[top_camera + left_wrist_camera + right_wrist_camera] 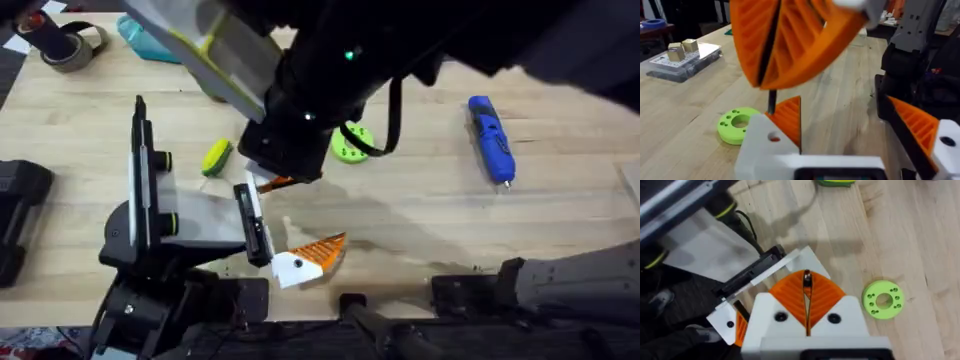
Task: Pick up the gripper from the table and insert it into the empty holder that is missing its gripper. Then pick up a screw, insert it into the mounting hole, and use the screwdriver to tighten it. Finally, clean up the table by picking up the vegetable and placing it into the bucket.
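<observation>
Overhead: the right arm (330, 80) reaches across the middle and covers the front of the holder (150, 215), which sits at the left of the desk (430, 220). The gripper (275, 183) shows as an orange sliver at the far end of the rail, with its twin (310, 258) at the near end. The screwdriver (492, 138) lies untouched well to the right. The vegetable (216, 157) is on the desk just beside the holder - not yet binned.

Left wrist: the left gripper (845, 107) has its fingers apart and holds nothing (it looks to be the holder itself). The right gripper (767, 82) hangs close above, its fingers pressed together on the screw (772, 101). The screw tip is just over the hole in the gripper's white base. The lime ring (737, 125) is near.

Right wrist: same pinch, with the screw poking out between the orange pads over the white block.

Risks: the screw is thin and held only at the pad tips, so a tilt or an off-centre descent could miss the hole - it would drop and roll. Pushing down could also shift the unfastened piece on the rail.

Writing: nothing readable; the label on the clear box (682, 57) is too small.
</observation>
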You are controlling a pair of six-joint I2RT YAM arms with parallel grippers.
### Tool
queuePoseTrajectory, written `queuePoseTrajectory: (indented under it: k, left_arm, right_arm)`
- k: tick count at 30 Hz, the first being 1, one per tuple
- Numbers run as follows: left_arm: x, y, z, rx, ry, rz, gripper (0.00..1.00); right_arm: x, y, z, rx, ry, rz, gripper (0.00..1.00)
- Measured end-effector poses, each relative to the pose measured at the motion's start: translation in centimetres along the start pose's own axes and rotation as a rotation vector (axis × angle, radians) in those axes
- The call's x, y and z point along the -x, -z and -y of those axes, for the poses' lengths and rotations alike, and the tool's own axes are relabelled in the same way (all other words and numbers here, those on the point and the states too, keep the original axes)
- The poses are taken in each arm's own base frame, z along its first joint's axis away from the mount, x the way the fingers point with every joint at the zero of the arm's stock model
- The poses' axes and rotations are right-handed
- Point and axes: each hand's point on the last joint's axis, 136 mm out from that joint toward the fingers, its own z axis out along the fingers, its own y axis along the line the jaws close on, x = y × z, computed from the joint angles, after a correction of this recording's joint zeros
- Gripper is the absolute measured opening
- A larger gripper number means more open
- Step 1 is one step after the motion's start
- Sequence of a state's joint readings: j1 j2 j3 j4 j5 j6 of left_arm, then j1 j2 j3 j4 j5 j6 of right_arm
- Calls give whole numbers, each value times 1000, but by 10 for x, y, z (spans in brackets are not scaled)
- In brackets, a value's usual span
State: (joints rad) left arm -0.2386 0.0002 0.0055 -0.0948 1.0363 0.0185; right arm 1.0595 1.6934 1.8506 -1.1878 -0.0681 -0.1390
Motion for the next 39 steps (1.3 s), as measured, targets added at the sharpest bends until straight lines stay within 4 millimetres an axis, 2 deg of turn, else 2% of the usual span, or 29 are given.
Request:
queuePoseTrajectory:
  k: [15, 22, 39]
  left_arm:
    - [0, 0, 0, 0, 0, 0, 990]
    - [0, 0, 0, -1, 7, -1, 990]
    - [0, 0, 0, 0, 7, 0, 990]
  right_arm:
    - [-3, -5, 1, 0, -4, -8, 12]
    - [-9, -21, 2, 3, -6, -24, 12]
    - [-3, -18, -1, 20, -3, 5, 12]
